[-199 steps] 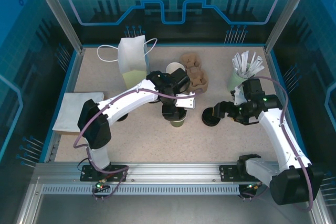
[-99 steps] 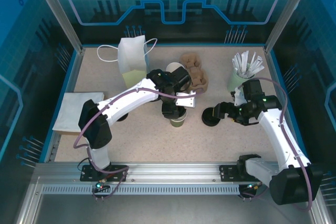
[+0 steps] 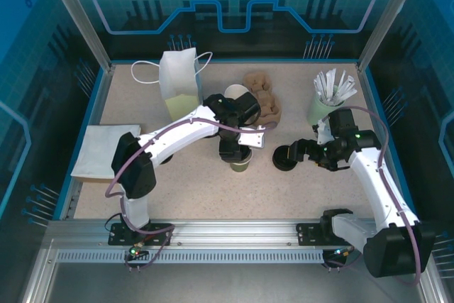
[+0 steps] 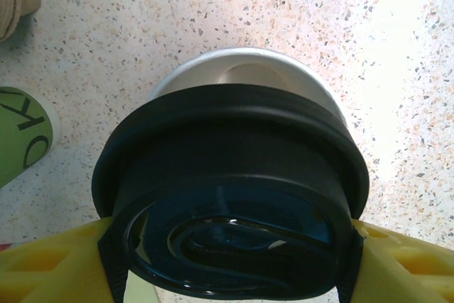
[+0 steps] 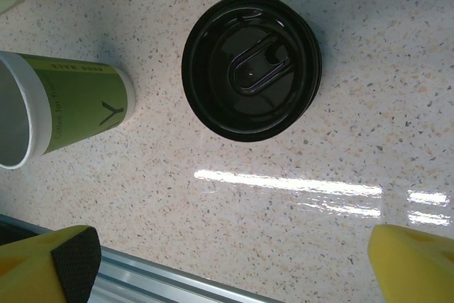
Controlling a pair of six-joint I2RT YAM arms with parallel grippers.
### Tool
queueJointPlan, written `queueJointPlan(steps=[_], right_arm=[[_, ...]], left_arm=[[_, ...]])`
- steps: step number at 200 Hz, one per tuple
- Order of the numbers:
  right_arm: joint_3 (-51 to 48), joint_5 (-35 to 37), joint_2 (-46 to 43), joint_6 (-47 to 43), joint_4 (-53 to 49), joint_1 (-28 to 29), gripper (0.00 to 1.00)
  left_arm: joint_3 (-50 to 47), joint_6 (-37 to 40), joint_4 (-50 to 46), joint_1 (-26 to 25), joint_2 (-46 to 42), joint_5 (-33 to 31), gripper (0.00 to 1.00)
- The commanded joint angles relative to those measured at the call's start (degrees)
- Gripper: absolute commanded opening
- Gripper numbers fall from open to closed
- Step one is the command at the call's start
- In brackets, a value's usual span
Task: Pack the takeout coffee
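One takeout coffee cup [image 3: 241,166] stands on the counter [image 3: 198,189] under the left end effector [image 3: 240,152], bag [image 3: 177,79] and brown tray [image 3: 262,103] behind. Left wrist: fingers [image 4: 42,267] pinch a black lid [image 4: 230,196] over its rim. Right wrist: right end effector [image 5: 234,253] wide, empty, near a spare lid [image 5: 252,65].

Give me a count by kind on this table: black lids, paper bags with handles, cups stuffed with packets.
black lids: at least 3
handled paper bags: 1
packet-stuffed cups: 1
Total: at least 5
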Motion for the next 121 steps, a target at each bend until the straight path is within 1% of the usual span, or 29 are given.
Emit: queueJointPlan(steps=[1,40,77,121], right_arm=[[-0.4,-0.3,-1.1,-1.1,-0.5,-1.2,0.99],[-0.6,-1.1,-0.9,-1.1,-0.2,-1.3,0.99],[-0.7,-1.5,-1.0,-1.2,-0.2,-1.4,0.99],[-0.7,-1.7,-0.9,-1.3,-0.1,-1.5,0.99]], left_arm=[[1.6,0.6,-2.2,-0.5,0.8,0.1,0.72],[2.3,-0.1,-2.4,-0.7,1.5,1.6,0.74],[3.0,-0.1,-3.0,-0.7,2.6,0.9,0.77],[3.9,-0.6,-3.1,-0.7,2.9,1.6,0.81]])
